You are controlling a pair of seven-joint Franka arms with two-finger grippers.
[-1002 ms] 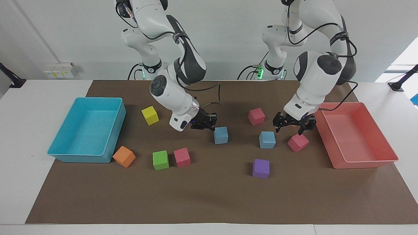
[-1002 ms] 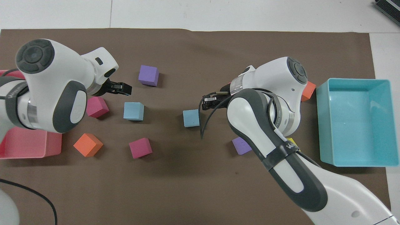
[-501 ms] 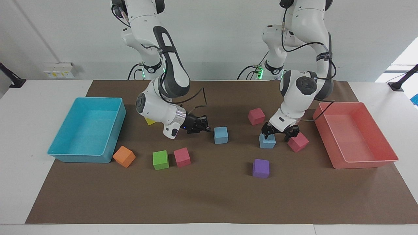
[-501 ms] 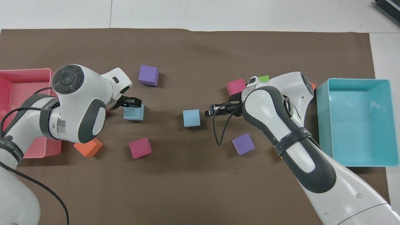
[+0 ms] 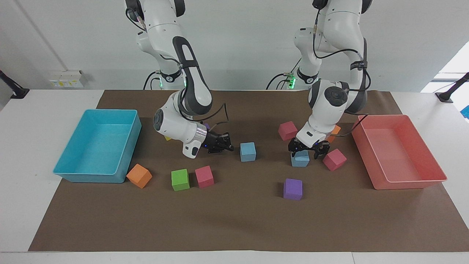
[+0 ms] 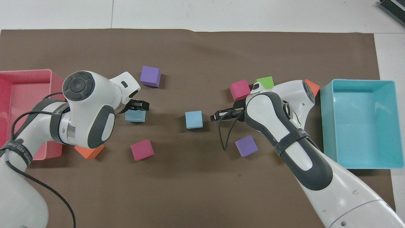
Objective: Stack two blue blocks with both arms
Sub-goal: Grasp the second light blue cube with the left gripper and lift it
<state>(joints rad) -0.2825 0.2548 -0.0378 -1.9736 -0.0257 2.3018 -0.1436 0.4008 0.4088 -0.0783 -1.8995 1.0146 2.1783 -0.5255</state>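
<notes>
Over by the pink tray (image 5: 436,178), the left gripper (image 5: 307,149) has come down toward one blue block (image 5: 300,159), fingers spread wide and still above its top, nothing clamped yet. A second ago that gripper hung higher and closer to the pink tray, off to the side of the block; now it sits squarely over it, and in the overhead view it covers the edge of that block (image 6: 135,116) farther from the robots. That looks like the pick about to happen, though the fingers are not yet low enough for a firm squeeze.

Further from the pink tray, toward the middle of the mat (image 5: 234,227), the second blue block (image 5: 248,151) rests flat and untouched. The right gripper (image 5: 226,145) has pulled back a little from it over the last second and dropped lower, fingertips clenched on nothing, pointing at the block with a clear gap between them. The right arm has swung closer to the turquoise tray (image 5: 60,168), away from the pink tray.

Both blue blocks lie on the mat, well apart, neither lifted, so the stack has not begun. My read: the left side closes and lifts first, and the middle block serves as the base, if the right gripper stays clear
</notes>
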